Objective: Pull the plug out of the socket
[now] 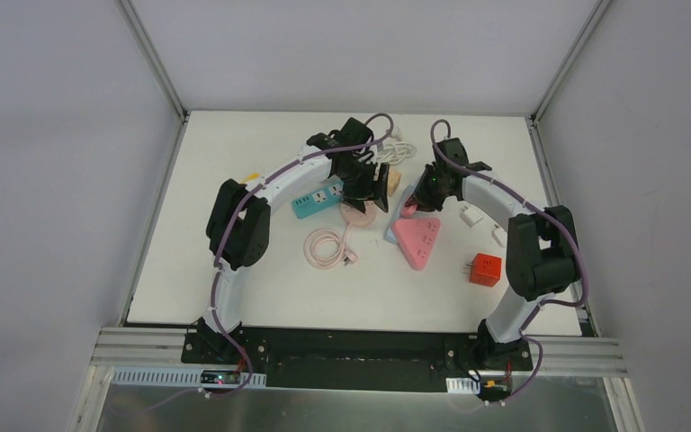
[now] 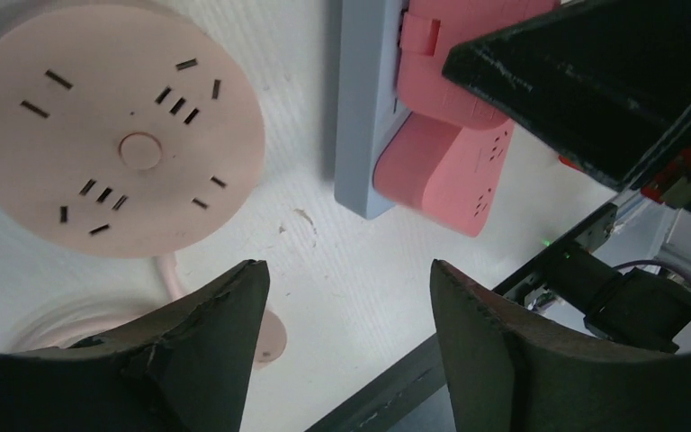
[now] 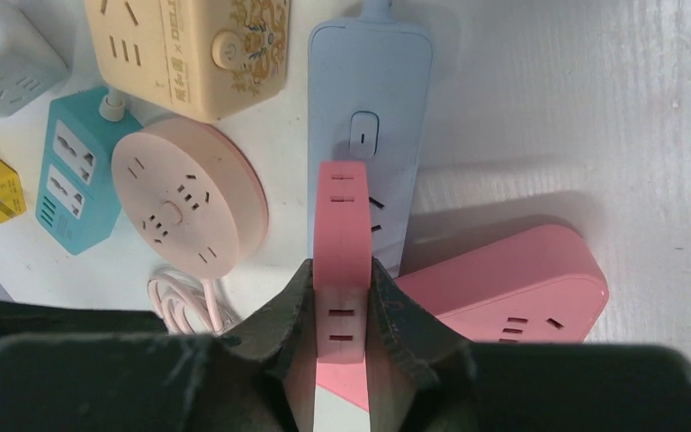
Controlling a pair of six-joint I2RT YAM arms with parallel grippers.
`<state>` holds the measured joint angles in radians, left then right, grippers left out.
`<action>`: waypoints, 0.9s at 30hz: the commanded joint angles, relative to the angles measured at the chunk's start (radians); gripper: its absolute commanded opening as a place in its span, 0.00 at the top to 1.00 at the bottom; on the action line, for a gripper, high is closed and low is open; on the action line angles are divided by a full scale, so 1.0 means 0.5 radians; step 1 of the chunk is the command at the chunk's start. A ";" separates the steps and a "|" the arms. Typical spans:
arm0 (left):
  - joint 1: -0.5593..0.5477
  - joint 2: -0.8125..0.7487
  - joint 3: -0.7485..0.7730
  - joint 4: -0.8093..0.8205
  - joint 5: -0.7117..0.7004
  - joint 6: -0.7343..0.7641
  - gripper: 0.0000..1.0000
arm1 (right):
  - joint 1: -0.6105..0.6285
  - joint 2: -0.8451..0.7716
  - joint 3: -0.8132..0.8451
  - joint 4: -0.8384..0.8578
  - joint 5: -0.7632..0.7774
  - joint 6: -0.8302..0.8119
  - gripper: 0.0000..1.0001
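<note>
The pink plug (image 3: pixel 340 202) is seen standing on the pale blue power strip (image 3: pixel 369 99), just right of the middle of the bench (image 1: pixel 234 270). It is clamped on both sides by the right tool (image 3: pixel 340 274) — closed tight on it. A pink triangular socket block (image 3: pixel 513 279) is found against the strip's right side, and a round pink socket (image 3: pixel 189 198) just to its left. The left tool (image 2: pixel 346 333) is held above bare bench beside that round socket — jaws wide, nothing between them.
</note>
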<state>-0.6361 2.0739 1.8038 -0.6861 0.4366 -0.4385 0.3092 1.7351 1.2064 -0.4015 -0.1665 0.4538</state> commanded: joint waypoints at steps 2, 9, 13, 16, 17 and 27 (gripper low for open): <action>-0.053 0.117 0.144 0.115 0.092 -0.154 0.37 | -0.024 -0.107 -0.044 -0.013 -0.057 -0.049 0.88; -0.101 0.227 0.168 0.215 0.143 -0.156 0.42 | -0.028 -0.031 0.045 0.011 -0.039 -0.022 0.65; -0.133 0.209 0.043 0.390 0.217 -0.113 0.37 | -0.027 0.002 0.061 0.009 -0.081 -0.019 0.77; -0.150 0.242 0.060 0.370 0.247 -0.065 0.32 | -0.027 0.016 0.074 -0.007 -0.081 0.001 0.92; -0.153 0.246 0.066 0.362 0.248 -0.051 0.31 | -0.027 0.022 0.080 -0.018 -0.077 0.012 0.95; -0.184 0.344 0.010 0.296 0.080 0.096 0.36 | -0.030 0.017 0.132 -0.054 -0.087 0.076 1.00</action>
<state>-0.7204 2.2326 1.8320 -0.5224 0.5144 -0.4419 0.2985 1.7584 1.2373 -0.4313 -0.1921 0.4713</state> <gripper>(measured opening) 0.663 0.225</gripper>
